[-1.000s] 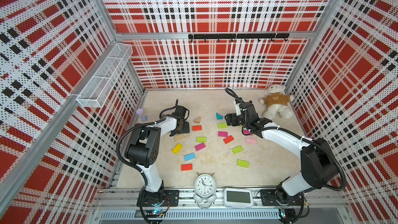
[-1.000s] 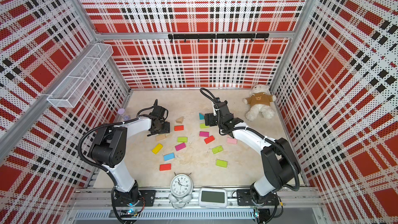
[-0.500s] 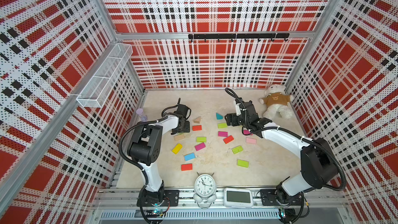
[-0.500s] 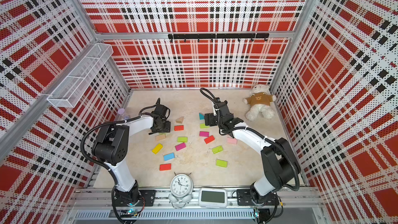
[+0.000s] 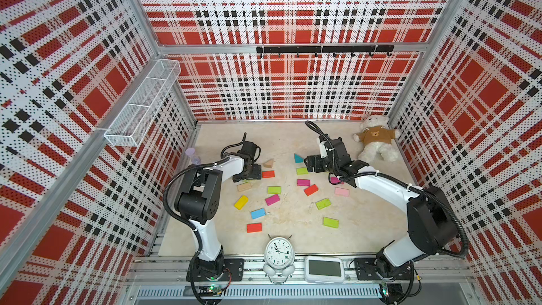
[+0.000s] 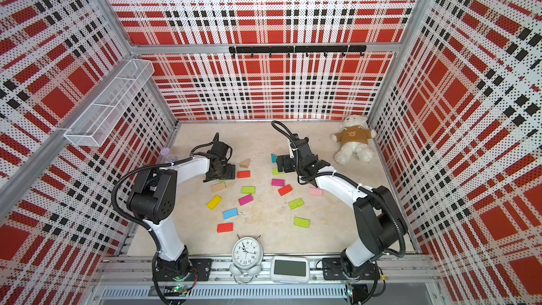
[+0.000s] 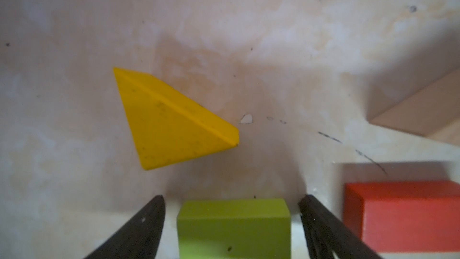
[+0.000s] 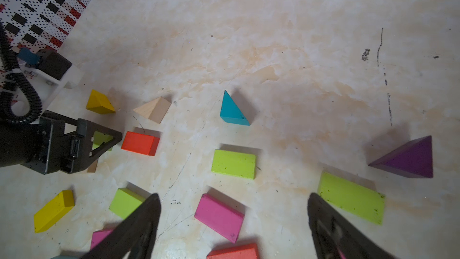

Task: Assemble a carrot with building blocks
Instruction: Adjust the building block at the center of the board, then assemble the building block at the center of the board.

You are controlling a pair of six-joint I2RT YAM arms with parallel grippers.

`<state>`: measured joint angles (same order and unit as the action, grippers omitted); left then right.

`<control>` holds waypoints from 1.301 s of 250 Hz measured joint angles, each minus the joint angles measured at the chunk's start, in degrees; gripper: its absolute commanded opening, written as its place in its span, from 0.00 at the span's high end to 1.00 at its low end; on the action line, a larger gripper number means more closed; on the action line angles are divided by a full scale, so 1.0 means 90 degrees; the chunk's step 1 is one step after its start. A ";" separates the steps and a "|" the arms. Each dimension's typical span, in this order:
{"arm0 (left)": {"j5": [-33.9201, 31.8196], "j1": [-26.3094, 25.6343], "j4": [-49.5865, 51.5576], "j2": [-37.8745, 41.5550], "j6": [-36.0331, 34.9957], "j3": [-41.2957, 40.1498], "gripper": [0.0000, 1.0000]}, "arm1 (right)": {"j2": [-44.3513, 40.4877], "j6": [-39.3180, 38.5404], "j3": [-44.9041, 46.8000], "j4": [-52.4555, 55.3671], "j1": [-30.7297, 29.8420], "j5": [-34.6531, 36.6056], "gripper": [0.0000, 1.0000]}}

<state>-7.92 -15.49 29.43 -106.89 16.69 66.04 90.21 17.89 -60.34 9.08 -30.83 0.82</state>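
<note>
My left hand (image 7: 232, 196) sat low over the tabletop (image 5: 281, 142), well beyond the alarm clock (image 5: 278, 252) and off to its left. Its fingers (image 7: 145, 227) were spread, straddling a lime block (image 7: 234, 227) that lay flat between them with a gap showing on each side, so I gripped nothing. A yellow wedge (image 7: 171, 120) lay farther from the clock than that block. A red block (image 7: 403, 213) lay just beside my hand, on the side nearer the clock's midline, and a tan wedge (image 7: 418, 110) lay just past it, farther from the clock.

My right hand (image 8: 233, 194) hung above the tabletop, beyond the clock and to its right. Its fingers (image 8: 142, 222) stood wide apart and empty, with a magenta block (image 8: 219, 216) lying on the tabletop below the gap.

The other building blocks (image 5: 272, 199) lay scattered singly between the clock and my two hands.

Compared with a second before, every block in the top views lay where it had been, and my right arm (image 5: 381, 184) kept its pose. My left elbow (image 5: 199, 192) had swung slightly toward the clock's midline, while the left hand stayed over the same spot.
</note>
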 measured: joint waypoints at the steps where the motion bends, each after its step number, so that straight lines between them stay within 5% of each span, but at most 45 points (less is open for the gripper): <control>1: 0.0000 0.0000 0.0000 0.0002 0.0000 0.0000 0.11 | 0.0000 0.0002 -0.0002 0.0002 -0.0002 0.0000 0.07; 94: 0.0335 0.0131 -0.0163 0.1775 0.0294 -0.0328 0.14 | 0.0806 0.0192 -0.1202 0.0578 -0.0678 0.0211 0.06; 204: 0.0556 0.1656 -0.0481 0.4947 0.1355 -0.2613 0.10 | 0.3211 0.0605 -0.3495 0.1632 -0.1863 0.0699 0.05; 325: 0.1258 0.1802 -0.0918 0.5134 0.1744 -0.2905 0.11 | 0.4503 0.1370 -0.5265 0.2640 -0.2212 0.1115 0.11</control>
<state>3.40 0.73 21.17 -60.69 32.38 39.90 130.74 30.22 -107.72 32.84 -50.74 10.85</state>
